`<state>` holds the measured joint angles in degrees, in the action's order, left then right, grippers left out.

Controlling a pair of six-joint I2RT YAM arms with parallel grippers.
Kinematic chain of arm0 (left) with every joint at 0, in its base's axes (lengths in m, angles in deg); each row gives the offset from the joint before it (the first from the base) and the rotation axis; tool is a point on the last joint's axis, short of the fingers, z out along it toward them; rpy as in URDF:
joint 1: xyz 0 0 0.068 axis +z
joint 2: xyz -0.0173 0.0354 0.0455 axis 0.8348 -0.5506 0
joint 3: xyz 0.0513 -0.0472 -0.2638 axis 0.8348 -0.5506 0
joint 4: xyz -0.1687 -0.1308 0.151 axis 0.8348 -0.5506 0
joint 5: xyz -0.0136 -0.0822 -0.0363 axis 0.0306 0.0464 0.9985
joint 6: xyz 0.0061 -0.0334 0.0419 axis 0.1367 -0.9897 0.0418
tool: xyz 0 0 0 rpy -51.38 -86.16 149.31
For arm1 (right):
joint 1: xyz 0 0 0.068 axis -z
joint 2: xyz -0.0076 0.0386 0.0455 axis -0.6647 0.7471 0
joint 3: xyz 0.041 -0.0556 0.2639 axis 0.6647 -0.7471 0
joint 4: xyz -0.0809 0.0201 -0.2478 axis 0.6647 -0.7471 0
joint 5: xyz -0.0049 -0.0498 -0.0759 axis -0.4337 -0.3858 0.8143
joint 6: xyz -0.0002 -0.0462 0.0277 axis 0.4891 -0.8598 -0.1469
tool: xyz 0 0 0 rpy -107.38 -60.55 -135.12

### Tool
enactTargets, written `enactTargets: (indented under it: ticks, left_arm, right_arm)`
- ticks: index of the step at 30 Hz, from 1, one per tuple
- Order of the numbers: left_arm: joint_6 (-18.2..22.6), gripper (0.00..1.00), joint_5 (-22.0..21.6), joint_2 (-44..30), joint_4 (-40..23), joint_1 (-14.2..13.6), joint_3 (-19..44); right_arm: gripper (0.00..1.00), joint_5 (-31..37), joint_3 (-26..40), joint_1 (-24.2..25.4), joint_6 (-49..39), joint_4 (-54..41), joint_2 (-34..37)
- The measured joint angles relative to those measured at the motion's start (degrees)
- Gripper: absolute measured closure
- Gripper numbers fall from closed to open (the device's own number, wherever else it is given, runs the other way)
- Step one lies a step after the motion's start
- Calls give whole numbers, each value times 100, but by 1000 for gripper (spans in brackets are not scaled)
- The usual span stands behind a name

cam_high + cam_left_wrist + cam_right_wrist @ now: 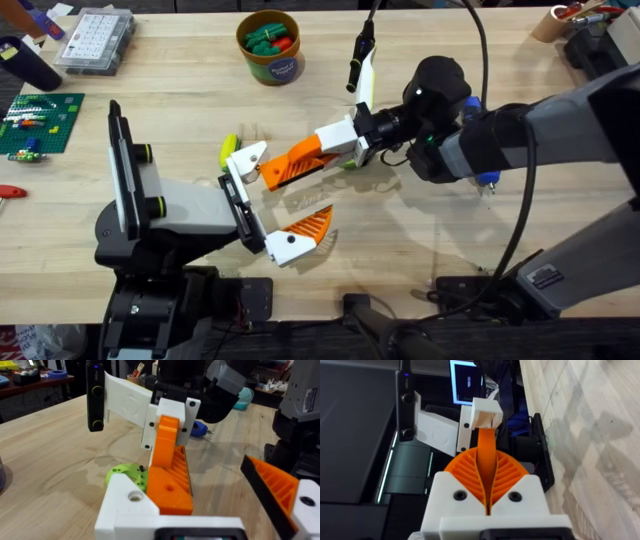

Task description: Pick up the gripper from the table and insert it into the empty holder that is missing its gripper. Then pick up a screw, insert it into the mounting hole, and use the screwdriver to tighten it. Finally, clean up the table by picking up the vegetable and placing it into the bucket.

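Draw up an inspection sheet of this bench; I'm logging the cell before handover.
Surface: wooden table, no spills seen.
Job's things: gripper at the far end of the holder; bucket at the far edge, vegetables inside.
Clutter: box and green plate far left; green disc by the holder.
Pincers: right pincer shut on the gripper; left pincer open, holding nothing.
Cables: black cable looping over the right arm.
Surroundings: monitor beyond the table.

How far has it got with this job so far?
Nothing looks finished. In hand: the right gripper, jaws shut, clamps the gripper, its orange base at the holder, seating unclear. Left: fit and tighten a screw, then put the yellow-green piece in the bucket.
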<state>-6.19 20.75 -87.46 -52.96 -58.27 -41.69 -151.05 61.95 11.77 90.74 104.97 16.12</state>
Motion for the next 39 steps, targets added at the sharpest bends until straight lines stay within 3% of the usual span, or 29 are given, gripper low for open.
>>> enactTargets:
  ticks: [20,27,39]
  left_arm:
    - [1,13,-6,-10,-16,0,7]
    - [1,15,-5,-10,-17,0,9]
    - [0,15,-4,-10,-17,0,9]
  right_arm:
    - [985,-39,-4,13,256,-44,0]
    - [985,-67,-2,17,424,430,0]
    - [985,-63,-2,22,575,42,0]
